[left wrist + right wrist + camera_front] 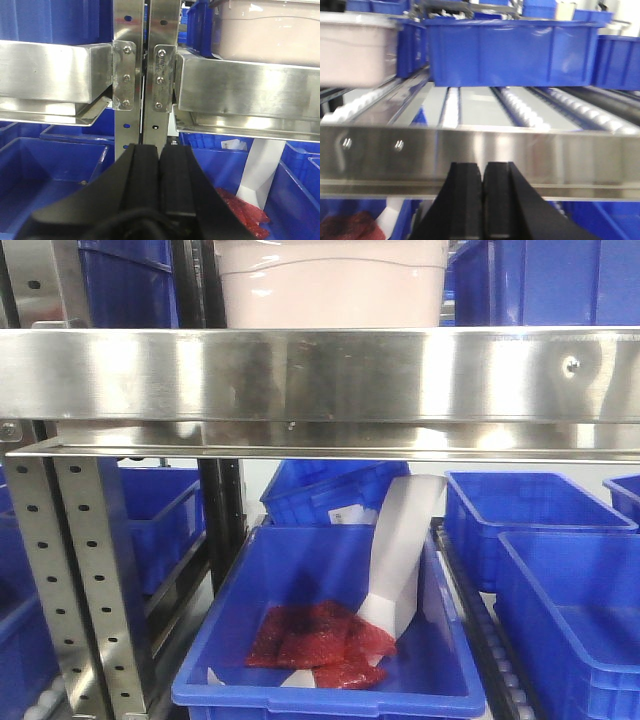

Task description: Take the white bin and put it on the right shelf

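A pale pinkish-white is shown by the white bin (330,285) at 12 o'clock. A shiny silver finish is carried by the right shelf (320,375), with grey perforated uprights (85,580). Saturated blue is seen on the open bins (320,640); red packets (320,640) and a white scoop (400,550) lie inside. Both pincers (159,175) (482,200) are black.

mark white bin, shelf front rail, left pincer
white bin (330,285): front-facing view, on its pale front wall.
right shelf front rail (400,375): front-facing view, on the shiny steel face.
left pincer (160,175): left wrist view, on the seam between its closed black fingers.
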